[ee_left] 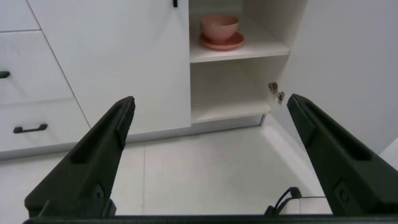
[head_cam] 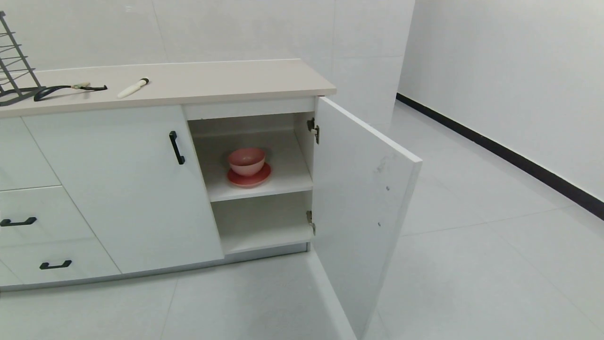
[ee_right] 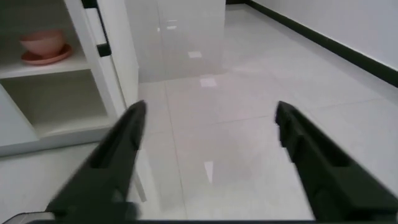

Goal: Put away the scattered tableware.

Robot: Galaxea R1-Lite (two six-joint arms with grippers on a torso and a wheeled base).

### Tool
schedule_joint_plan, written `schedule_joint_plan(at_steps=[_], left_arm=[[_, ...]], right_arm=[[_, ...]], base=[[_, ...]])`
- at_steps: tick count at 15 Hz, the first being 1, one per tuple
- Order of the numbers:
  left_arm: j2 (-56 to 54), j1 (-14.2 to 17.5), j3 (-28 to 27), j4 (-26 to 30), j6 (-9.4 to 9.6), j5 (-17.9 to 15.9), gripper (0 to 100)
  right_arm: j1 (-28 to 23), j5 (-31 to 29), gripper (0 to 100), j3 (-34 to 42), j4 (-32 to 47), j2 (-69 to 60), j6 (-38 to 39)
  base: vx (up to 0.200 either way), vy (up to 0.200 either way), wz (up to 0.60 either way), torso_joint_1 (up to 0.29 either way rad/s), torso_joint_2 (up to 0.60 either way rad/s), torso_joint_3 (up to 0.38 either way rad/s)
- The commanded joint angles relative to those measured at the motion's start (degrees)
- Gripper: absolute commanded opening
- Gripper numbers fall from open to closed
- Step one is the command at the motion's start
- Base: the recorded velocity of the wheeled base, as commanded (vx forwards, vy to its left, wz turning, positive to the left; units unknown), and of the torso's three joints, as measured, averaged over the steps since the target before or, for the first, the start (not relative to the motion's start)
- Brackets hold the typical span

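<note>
Black jaws on both arms stand wide w/ nothing in them. Left gripper [ee_left: 210,163] and right gripper [ee_right: 210,163] hang low over the floor [head_cam: 472,264], facing the cabinet, so I read them as free for the next pick.

Next out, centre-right of the head view, the cabinet door [head_cam: 363,198] is swung fully open toward me, prob. left that way so the shelf stays reachable. Inside at mid-frame, the pink bowl [head_cam: 247,160] sits in the red plate [head_cam: 249,178] on the upper shelf [head_cam: 288,182], nested to save room. That pair looks put away.

Further back, upper left, the countertop [head_cam: 226,78] carries what's left, I think: a white-handled utensil [head_cam: 133,88] lying flat, and just beside it a black utensil [head_cam: 66,88] whose end touches the foot of the wire rack [head_cam: 12,61] at the frame edge. Both are well apart from either gripper, so the base prob. needs repositioning first.
</note>
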Motion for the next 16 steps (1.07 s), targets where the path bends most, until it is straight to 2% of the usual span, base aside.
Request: schedule_joint_plan(at_steps=[1, 3, 7, 8, 9, 10, 11, 13, 16], left_arm=[[0.00, 0.00, 0.00, -0.02, -0.09, 0.03, 100], [0.00, 0.00, 0.00, -0.02, 0.00, -0.06, 100], [0.00, 0.00, 0.00, -0.02, -0.09, -0.06, 100], [0.00, 0.00, 0.00, -0.02, -0.09, -0.06, 100], [0.00, 0.00, 0.00, -0.02, -0.18, -0.06, 100], [0.00, 0.00, 0.00, -0.02, -0.18, -0.06, 100], [0.00, 0.00, 0.00, -0.02, -0.18, -0.06, 100], [0.00, 0.00, 0.00, -0.02, -0.18, -0.06, 100], [0.00, 0.00, 0.00, -0.02, -0.18, -0.06, 100]], right_arm=[[-0.07, 0.00, 0, 0.03, 0.07, 0.04, -0.01], [0.02, 0.09, 0, 0.03, 0.07, 0.04, -0.01], [0.02, 4.66, 0, 0.12, -0.72, -0.04, -2.91], [0.02, 5.98, 0, -1.55, -2.31, 0.13, -2.65], [-0.33, 7.12, 0, -12.10, -8.20, 4.97, 0.17], [0.29, 7.91, 0, -19.22, -12.77, 12.44, 0.69], [0.99, 9.85, 0, -22.12, -14.87, 16.04, -0.18], [2.83, 16.18, 0, -21.50, -14.79, 22.90, -1.68], [6.00, 20.39, 0, -23.96, -15.05, 34.85, -1.42]], base=[[0.000, 0.000, 0.00, 0.000, 0.00, 0.000], [0.000, 0.000, 0.00, 0.000, 0.00, 0.000], [0.000, 0.000, 0.00, 0.000, 0.00, 0.000], [0.000, 0.000, 0.00, 0.000, 0.00, 0.000], [0.000, 0.000, 0.00, 0.000, 0.00, 0.000], [0.000, 0.000, 0.00, 0.000, 0.00, 0.000], [0.000, 0.000, 0.00, 0.000, 0.00, 0.000], [0.000, 0.000, 0.00, 0.000, 0.00, 0.000], [0.000, 0.000, 0.00, 0.000, 0.00, 0.000]])
